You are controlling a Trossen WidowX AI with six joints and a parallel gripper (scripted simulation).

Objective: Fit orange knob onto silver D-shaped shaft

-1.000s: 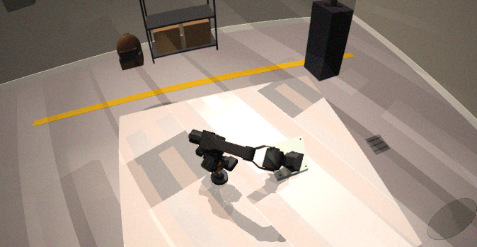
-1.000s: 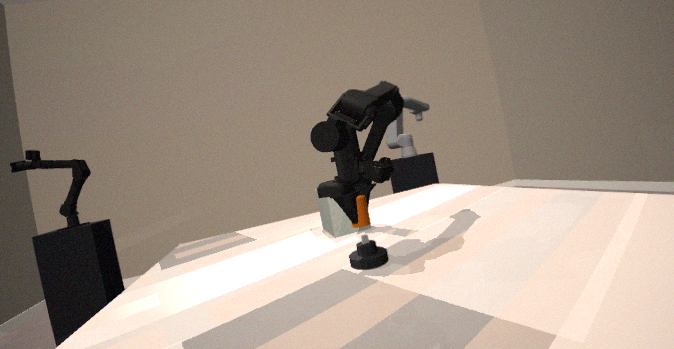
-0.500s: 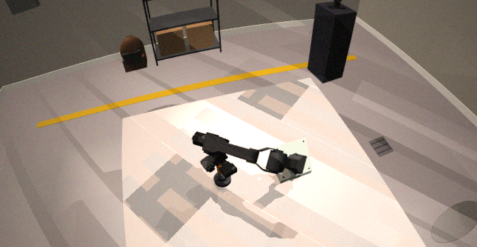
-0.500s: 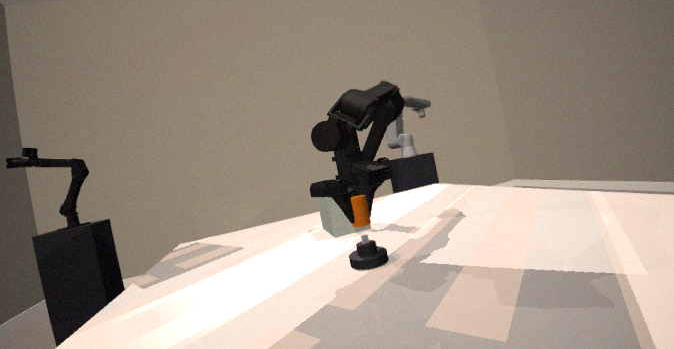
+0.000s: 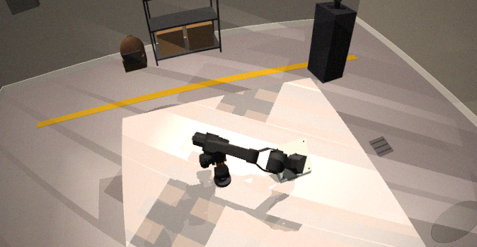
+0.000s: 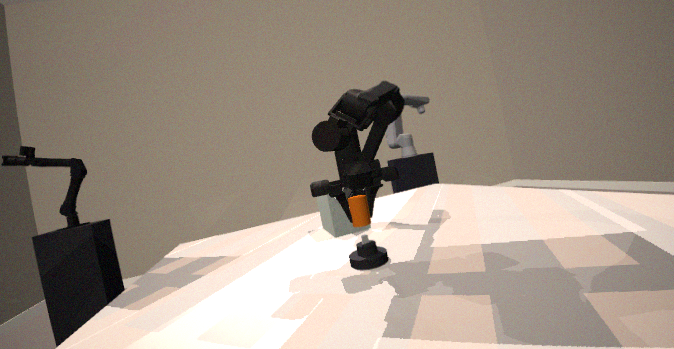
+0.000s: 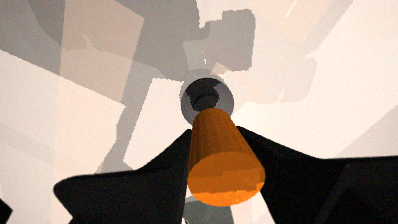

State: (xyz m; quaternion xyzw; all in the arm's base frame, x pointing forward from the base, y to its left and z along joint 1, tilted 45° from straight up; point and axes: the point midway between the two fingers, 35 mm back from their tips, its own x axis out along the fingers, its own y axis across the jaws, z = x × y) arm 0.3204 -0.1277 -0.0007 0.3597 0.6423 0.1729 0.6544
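The orange knob [image 6: 359,211] [image 7: 220,150] is held in the air, its underside facing down and hidden. My gripper [image 6: 360,215] [image 7: 213,131] is shut on it, one dark finger on each side. The round black pedestal [image 6: 368,259] [image 7: 226,104] [image 5: 222,182] stands on the table below the knob. Its short silver shaft [image 6: 364,238] points up, with a small gap between it and the knob's lower end in the exterior view. In the wrist view the knob's far end overlaps the pedestal's near rim and the shaft is not seen. The shaft's flat side cannot be made out.
A pale green-grey block [image 5: 294,146] [image 6: 331,219] is under and beside the arm's base, behind the pedestal in the exterior view. Patchy shadows lie over the table [image 5: 148,162] [image 6: 250,319]. Shelves and dark stands are far off in the room.
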